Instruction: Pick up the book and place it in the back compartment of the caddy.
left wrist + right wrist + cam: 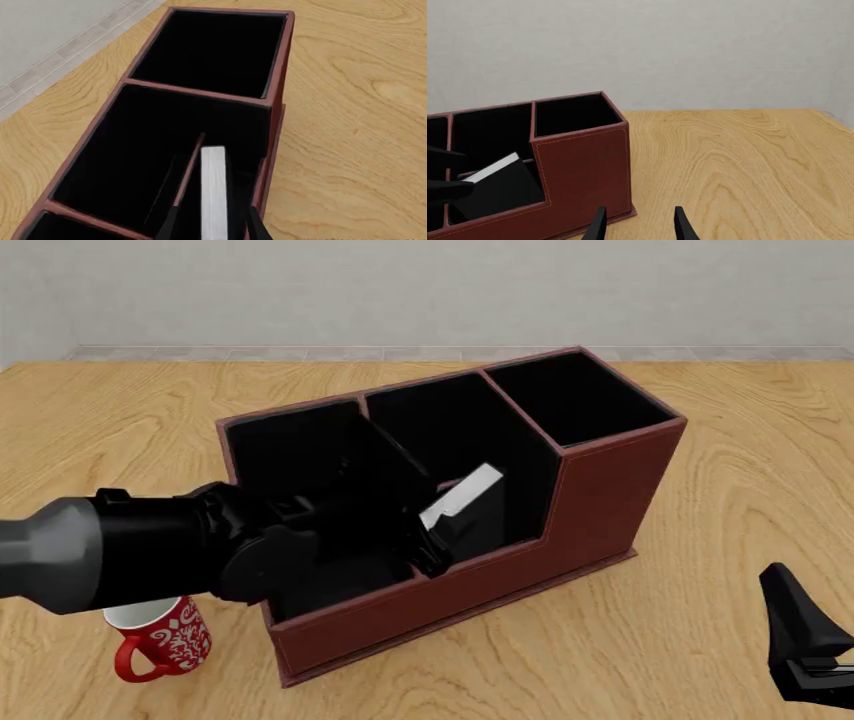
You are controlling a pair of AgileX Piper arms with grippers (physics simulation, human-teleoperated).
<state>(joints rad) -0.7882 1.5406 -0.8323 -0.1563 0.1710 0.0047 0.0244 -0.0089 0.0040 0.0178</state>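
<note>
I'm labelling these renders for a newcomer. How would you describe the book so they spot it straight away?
Find the big reddish-brown caddy on the wooden table. In its middle column, the left gripper is open around a small thick book, tilted, at the low near wall. Its plain black cover and white page edges set it apart from the red-and-white mug outside the caddy.

The left arm (120,555) is a thick rounded tube, matte black from the near end through the bulky wrist joints. Its gripper (213,230) has thin black fingers (167,227) that taper to points. The right gripper (639,225) is the same matte black, with slim, angular, blade-like fingers (798,615).
</note>
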